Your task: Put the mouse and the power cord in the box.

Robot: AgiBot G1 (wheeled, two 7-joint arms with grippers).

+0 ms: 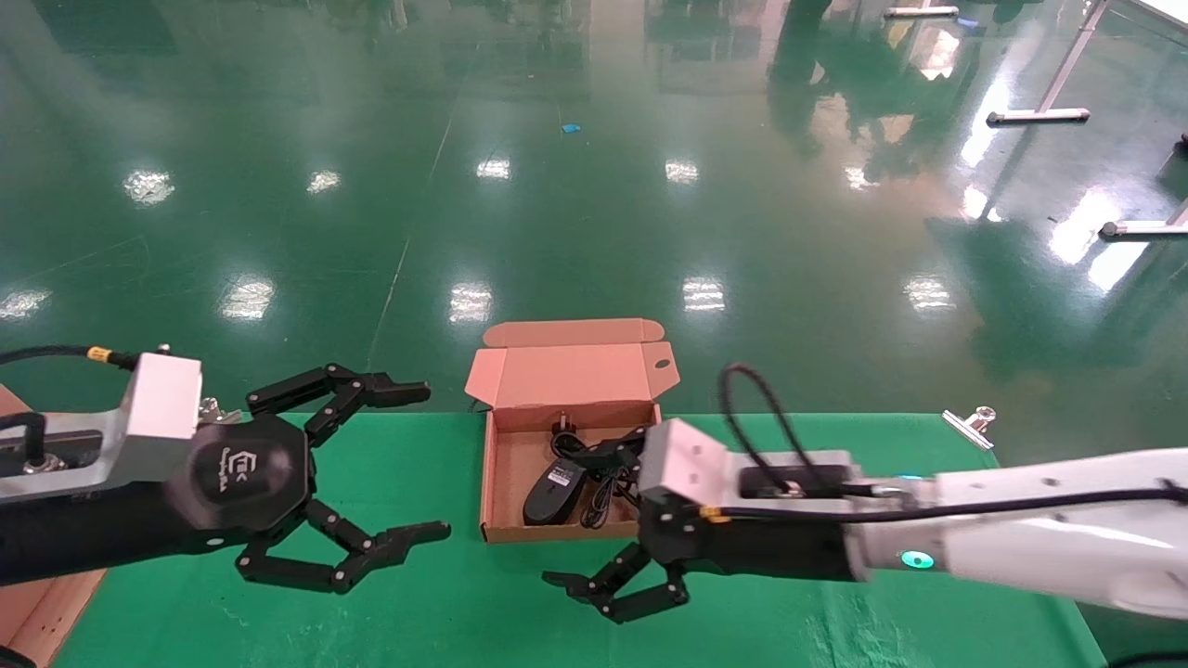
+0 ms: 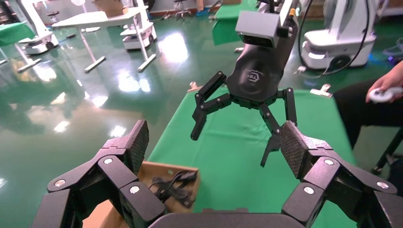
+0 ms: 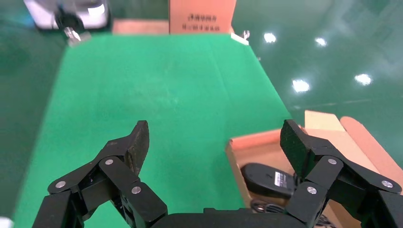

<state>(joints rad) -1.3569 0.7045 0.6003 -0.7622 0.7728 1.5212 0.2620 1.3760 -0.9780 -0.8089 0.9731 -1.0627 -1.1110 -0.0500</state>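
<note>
The brown cardboard box point(image 1: 499, 473) stands open at the far middle of the green table, its lid tipped back. Inside lie the black mouse point(image 1: 554, 492), white label up, and beside it the bundled power cord point(image 1: 601, 475). My right gripper point(image 1: 571, 515) is open and empty, straddling the box's near right corner, one finger above the cord and the other over the cloth. The right wrist view shows the mouse point(image 3: 266, 178) and box wall point(image 3: 266, 140) by one finger. My left gripper point(image 1: 432, 461) hangs open and empty left of the box. The left wrist view shows the cord point(image 2: 171, 185).
A larger cardboard box stands at the table's left end. A metal clip point(image 1: 970, 422) grips the far right table edge. Beyond the far edge is green floor. A seated person's hand point(image 2: 385, 92) holds a controller past the table's right end.
</note>
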